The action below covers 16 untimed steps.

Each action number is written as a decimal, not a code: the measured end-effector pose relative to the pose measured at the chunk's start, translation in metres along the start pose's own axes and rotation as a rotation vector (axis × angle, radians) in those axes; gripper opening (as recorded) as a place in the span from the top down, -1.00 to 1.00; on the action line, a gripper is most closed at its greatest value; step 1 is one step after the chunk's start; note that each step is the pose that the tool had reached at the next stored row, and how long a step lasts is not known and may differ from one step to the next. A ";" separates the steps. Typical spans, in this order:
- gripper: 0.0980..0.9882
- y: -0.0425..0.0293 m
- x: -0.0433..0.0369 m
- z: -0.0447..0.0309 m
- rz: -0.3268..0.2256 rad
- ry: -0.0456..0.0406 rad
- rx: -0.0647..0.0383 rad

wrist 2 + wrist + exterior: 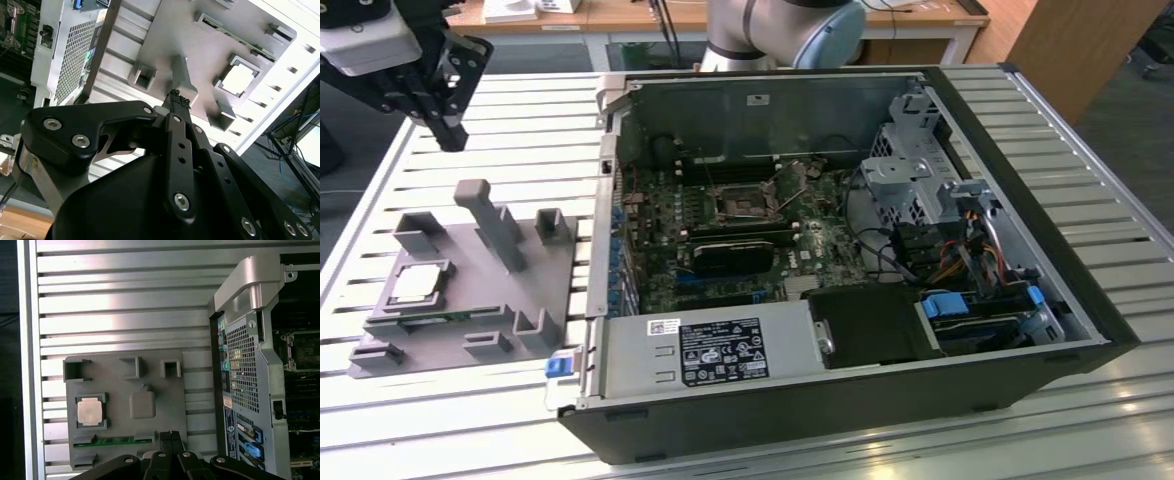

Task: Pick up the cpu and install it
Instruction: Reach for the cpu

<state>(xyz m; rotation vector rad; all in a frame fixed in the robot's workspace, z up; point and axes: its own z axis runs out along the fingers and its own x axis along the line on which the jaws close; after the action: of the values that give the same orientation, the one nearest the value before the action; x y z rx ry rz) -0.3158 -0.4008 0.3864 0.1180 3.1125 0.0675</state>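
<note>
In the exterior view the gripper [450, 135] hangs above the slatted table [494, 130] at the view's far left, well apart from everything under it, its two dark fingers drawn together with nothing between them. The cpu [418, 284] lies flat, silver top up, in a square pocket of the grey fixture tray [487, 295], which sits on the table just beside the open computer case [854, 410], on the exterior view's left of it. Inside the case the square socket [744, 203] shows on the green board, with no chip seated in it. In the second wrist view the gripper [177, 98] reaches toward the tray [200, 45]; its textured fingertips [172, 95] are pressed against each other and carry nothing, and they line up with an upright post of the tray, while the cpu [239, 78] rests in its pocket off to one side. In the first wrist view the closed, empty gripper [171, 435] appears over the tray's [165, 400] edge, the cpu [90, 411] lies in its framed pocket near a raised plain square pad, and the case's [245, 365] perforated rear panel stands beside the tray
</note>
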 end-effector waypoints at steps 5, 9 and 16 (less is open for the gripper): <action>0.98 -0.0006 0.0076 0.0001 0.000 0.0000 0.000; 0.98 -0.0009 0.0119 0.0003 0.000 0.0001 0.000; 0.98 -0.0015 0.0188 0.0007 0.000 0.0004 0.000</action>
<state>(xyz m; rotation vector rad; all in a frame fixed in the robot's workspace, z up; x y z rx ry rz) -0.3346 -0.4008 0.3852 0.1179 3.1129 0.0677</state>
